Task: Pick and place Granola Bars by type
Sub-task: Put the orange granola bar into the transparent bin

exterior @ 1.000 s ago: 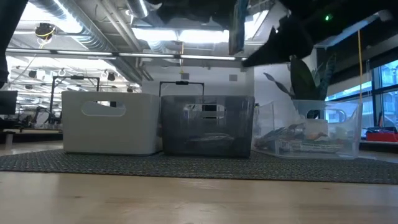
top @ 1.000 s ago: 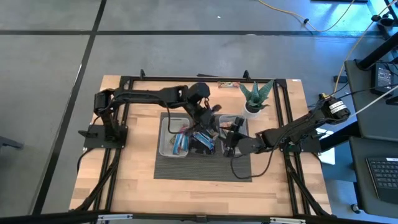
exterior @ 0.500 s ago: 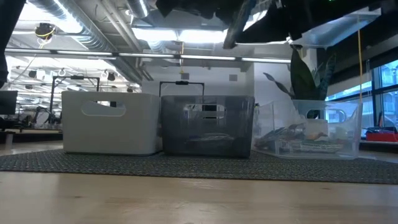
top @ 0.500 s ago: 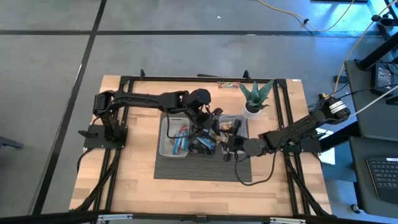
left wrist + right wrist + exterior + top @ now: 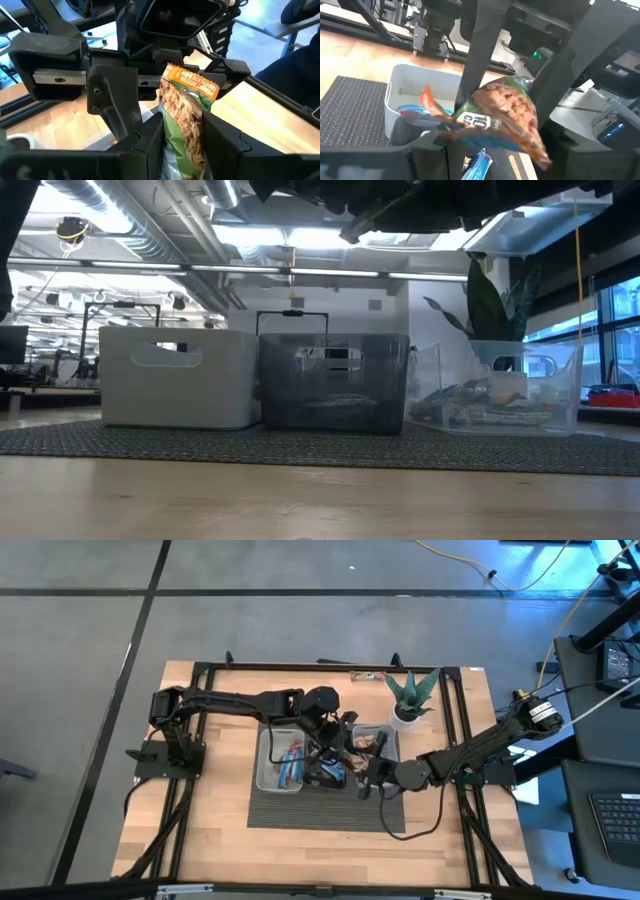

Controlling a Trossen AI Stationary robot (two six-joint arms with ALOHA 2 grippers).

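A granola bar (image 5: pixel 187 115) with a green wrapper and an orange end hangs in the air above the bins, between my two grippers. My left gripper (image 5: pixel 185 147) is shut on it, over the middle of the bin row (image 5: pixel 335 740). My right gripper (image 5: pixel 490 142) faces it from the table's right (image 5: pixel 363 778). It is open, with one finger on each side of the bar's orange end (image 5: pixel 192 82). Blue bars (image 5: pixel 290 765) lie in the white left bin. Mixed bars (image 5: pixel 480 405) lie in the clear right bin. My left gripper pinches the granola bar between its two fingers (image 5: pixel 147 145), on the green part (image 5: pixel 182 142) back from the orange end. The bar is lifted clear and points away from the wrist toward my right gripper. My right gripper: I cannot tell whether its fingers touch the bar.
Three bins stand in a row on a dark mat (image 5: pixel 300 815): white (image 5: pixel 180 380), dark (image 5: pixel 335 380) and clear (image 5: pixel 500 385). A spiky potted plant (image 5: pixel 412 695) stands behind the clear bin. One bar (image 5: pixel 367 676) lies at the table's far edge. Bare wood lies toward the near edge.
My left gripper has tipped a little, and the bar with it. My right gripper has risen a little, closing in on the bar.
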